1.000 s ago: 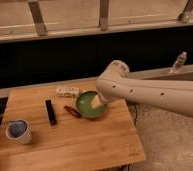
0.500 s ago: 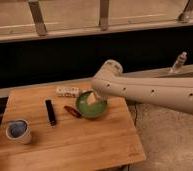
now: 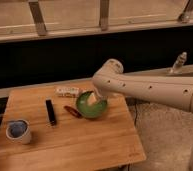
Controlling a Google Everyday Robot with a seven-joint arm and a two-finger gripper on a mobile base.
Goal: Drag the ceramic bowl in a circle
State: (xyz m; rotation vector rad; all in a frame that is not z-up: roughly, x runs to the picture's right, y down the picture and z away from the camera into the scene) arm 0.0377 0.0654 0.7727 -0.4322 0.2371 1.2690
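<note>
The ceramic bowl [image 3: 90,106] is round, glossy green, and sits on the wooden table [image 3: 65,140] near its back right part. My gripper [image 3: 94,98] reaches down from the white arm [image 3: 150,89] toward the bowl, hanging open above it. The arm comes in from the right and hides the bowl's right rim.
A small white cup with a blue inside [image 3: 18,131] stands at the table's front left. A black bar [image 3: 50,112] and a red object [image 3: 72,111] lie left of the bowl. A white packet [image 3: 68,91] lies behind it. The table's right edge is close to the bowl.
The arm has moved only slightly; the gripper stays above the bowl, which has shifted slightly.
</note>
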